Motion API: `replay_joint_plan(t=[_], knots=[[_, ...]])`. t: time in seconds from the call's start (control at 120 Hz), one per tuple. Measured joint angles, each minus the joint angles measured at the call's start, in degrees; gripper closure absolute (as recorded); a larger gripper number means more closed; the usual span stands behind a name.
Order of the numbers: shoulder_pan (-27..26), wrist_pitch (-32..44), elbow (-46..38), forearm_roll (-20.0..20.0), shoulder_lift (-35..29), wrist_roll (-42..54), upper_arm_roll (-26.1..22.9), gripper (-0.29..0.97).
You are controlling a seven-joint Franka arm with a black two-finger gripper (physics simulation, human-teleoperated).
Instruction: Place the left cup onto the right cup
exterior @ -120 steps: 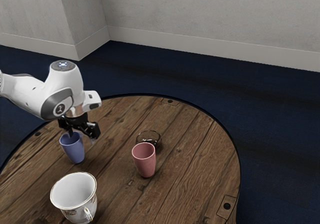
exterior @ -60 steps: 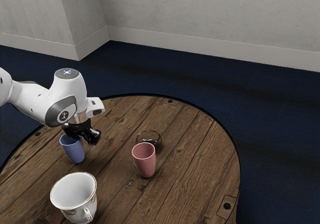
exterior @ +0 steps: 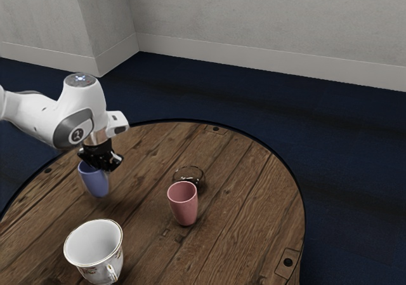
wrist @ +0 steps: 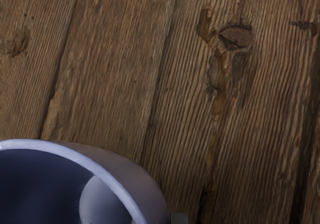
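Over the wooden table (exterior: pixel 241 190), the tool (exterior: pixel 100 160) holds the blue cup (exterior: pixel 92 181) by its rim.

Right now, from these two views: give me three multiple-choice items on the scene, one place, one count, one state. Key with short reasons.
1. Where is the dark glass cup?
A. on the carpet
B. close beside the pink cup, on its far side
C. against the wall

2. How many cups are in the exterior view?
A. two
B. four
C. six

3. How is the blue cup?
A. lying on its side
B. stacked on the pink cup
C. held at its rim by the gripper, tilted

Key:
1 B: it stands on the table just beyond the pink cup.
2 B: blue cup, pink cup, dark glass cup, white cup.
3 C: the fingers clamp its rim.
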Motion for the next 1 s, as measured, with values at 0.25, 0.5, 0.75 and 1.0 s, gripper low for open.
replay_joint_plan(t=[0.25,0.5,0.75,1.0], knots=[[2.7,-11.3,9.1,-1.0,-2.8,-1.6,-8.3,0.77],[7.0,-18.8,12.9,-3.1,-4.4,-5.0,-18.7,0.78],[-1.2,-25.6,16.5,-4.4,-6.7,-10.9,-28.1,0.78],[-0.6,-29.3,17.8,-5.7,-6.2,-16.5,-30.8,0.78]])
